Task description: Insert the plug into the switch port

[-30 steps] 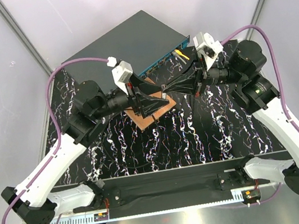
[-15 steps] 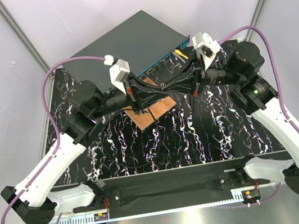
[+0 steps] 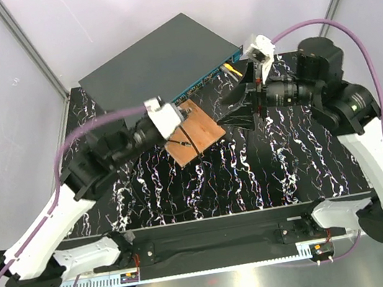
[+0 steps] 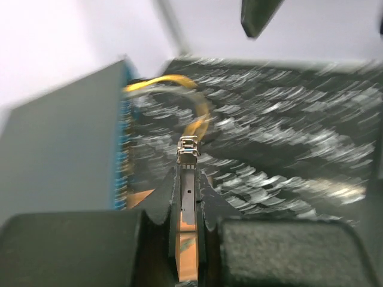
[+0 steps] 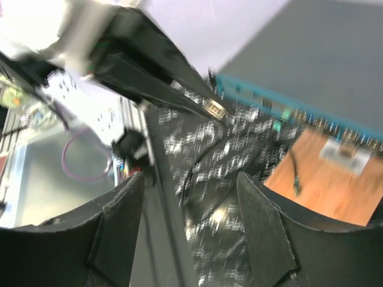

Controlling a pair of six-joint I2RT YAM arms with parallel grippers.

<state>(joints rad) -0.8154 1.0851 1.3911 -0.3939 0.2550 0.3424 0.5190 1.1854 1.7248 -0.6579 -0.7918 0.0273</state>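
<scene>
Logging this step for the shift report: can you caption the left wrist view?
Left gripper shut on the plug, metal tip forward, switch alongside, yellow cable beyond.

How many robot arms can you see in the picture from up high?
2. The left arm reaches in from the left toward the brown board. The right arm reaches in from the right, ending beside that board, in front of the switch.
</scene>
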